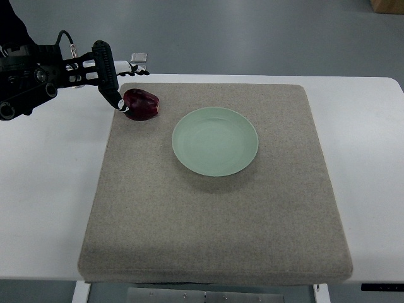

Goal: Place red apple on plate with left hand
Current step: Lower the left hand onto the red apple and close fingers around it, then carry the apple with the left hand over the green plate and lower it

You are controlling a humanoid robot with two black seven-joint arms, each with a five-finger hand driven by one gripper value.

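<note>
The left robot hand reaches in from the left edge, up and left of the plate, its black arm lying over the bare white desk. Its fingers point down toward the apple's left side; one tip touches or nearly touches the fruit, but the hand does not hold it, since the fingers are open. The apple, dark red, rests on the grey mat near the mat's far left corner, just left of the plate and apart from it. The plate, pale green and round, sits on the mat, its rim clear of the apple. A small grey thing shows beyond the desk's far edge, up and left of the plate, too small to make out.
</note>
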